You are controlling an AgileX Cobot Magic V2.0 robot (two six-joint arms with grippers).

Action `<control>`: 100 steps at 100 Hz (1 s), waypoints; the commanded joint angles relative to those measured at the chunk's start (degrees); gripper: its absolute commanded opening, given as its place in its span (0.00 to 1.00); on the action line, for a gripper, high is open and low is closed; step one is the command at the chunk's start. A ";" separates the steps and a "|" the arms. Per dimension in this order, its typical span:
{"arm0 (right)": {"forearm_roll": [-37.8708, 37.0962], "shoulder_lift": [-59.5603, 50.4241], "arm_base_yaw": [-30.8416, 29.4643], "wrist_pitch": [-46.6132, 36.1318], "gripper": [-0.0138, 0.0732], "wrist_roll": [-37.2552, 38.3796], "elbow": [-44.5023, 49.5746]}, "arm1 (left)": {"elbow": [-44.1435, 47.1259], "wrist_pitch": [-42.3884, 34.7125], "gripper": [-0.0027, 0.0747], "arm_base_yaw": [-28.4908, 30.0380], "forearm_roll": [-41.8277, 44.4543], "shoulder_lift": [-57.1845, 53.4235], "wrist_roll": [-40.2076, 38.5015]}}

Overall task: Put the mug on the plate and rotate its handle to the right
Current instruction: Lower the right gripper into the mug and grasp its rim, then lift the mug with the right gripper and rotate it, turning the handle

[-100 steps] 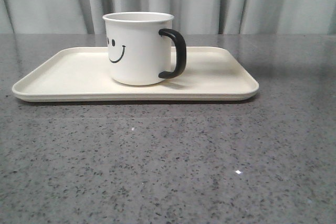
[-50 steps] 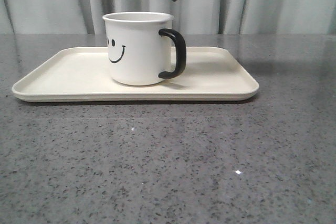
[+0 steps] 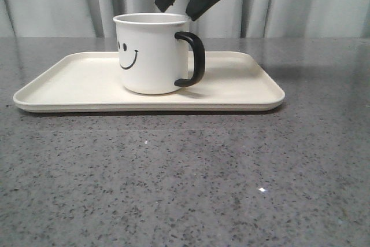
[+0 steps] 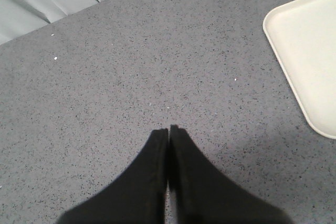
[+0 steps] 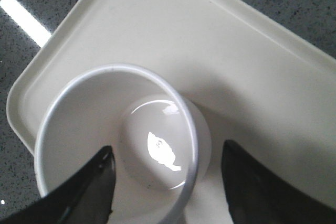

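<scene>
Front view: I see the mug [image 3: 151, 53] upright on the plate [image 3: 243, 88], left of frame centre, with its handle [image 3: 193, 59] pointing toward the right of the frame. My right gripper [image 3: 178, 8] hangs at the upper centre, just above the mug's rim, jaws spread wide and holding nothing. Right wrist view: one finger lies over the mug's interior, the other outside its wall. My left gripper [image 4: 168, 132] is closed and empty over the table [image 4: 131, 66].
</scene>
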 commanded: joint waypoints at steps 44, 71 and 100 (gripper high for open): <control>1.01 0.70 -0.30 -1.47 0.59 -0.64 -2.05 | -1.28 -0.51 0.01 -0.49 1.66 -0.28 -0.69; 1.01 0.73 -0.30 -1.62 0.09 -0.64 -2.05 | -1.28 -0.51 0.01 -0.49 1.66 -0.28 -0.69; 1.40 -0.05 -0.30 0.95 0.09 -0.69 -2.94 | -1.28 -0.51 0.01 -0.49 1.66 -0.28 -0.69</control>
